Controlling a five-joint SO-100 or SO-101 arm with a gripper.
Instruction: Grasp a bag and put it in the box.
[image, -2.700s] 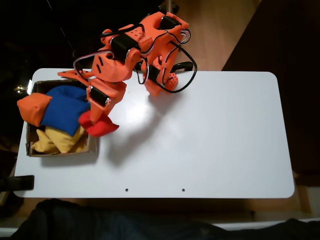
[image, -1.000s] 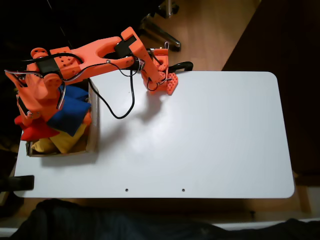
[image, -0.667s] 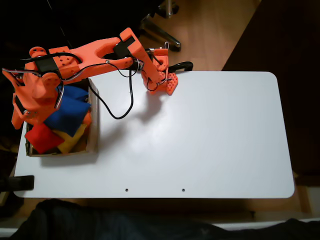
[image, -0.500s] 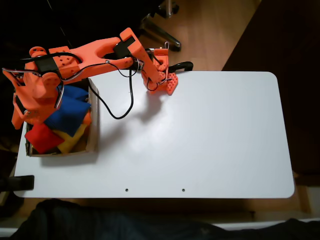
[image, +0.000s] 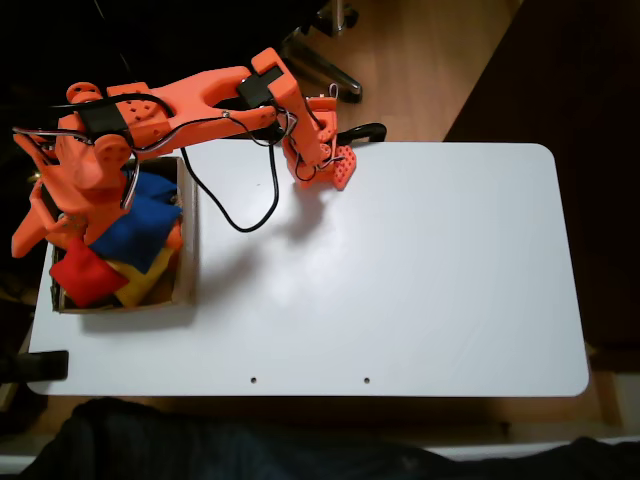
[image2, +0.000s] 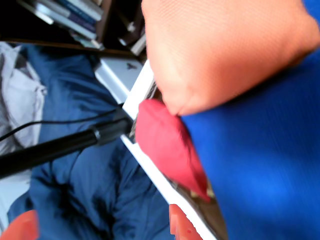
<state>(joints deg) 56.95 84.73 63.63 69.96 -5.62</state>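
A white table (image: 400, 280) stands over a wooden floor, and in the fixed view we find the box (image: 186, 262) at its left edge, already crowded: the bag (image: 80, 276) lies inside at the lower left corner, against a blue beanbag (image: 140, 228) and a yellow one (image: 140, 285). Our gripper (image: 40, 222) hangs just above it with jaws spread and empty, so we judge the drop done. In the wrist view, the bag (image2: 167, 150) sits wedged below an orange beanbag (image2: 220, 50) beside the blue one, free of our fingertips (image2: 182, 227).
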